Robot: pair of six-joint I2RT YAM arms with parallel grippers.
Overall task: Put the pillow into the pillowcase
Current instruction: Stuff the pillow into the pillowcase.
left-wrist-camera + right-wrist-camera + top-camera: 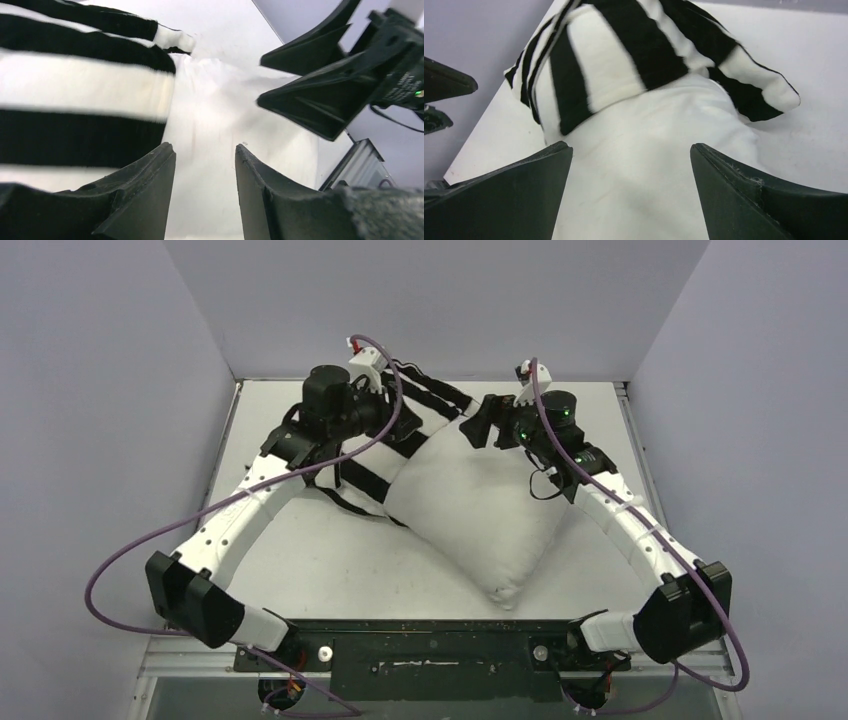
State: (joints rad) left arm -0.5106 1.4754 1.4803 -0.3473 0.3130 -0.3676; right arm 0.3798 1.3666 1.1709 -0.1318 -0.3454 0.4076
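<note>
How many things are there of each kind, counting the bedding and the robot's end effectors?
Pillow: 1
Pillowcase: 1
End effectors: 2 (left end effector, right end effector)
Total: 4

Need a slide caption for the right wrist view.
Open right gripper over the white pillow, its far end tucked into the striped pillowcase.

White arm links (250,502), black joint housings (195,598), looping purple cables (88,590), black wedge-shaped claw fingers (749,200), green wrist lights (562,412).
</note>
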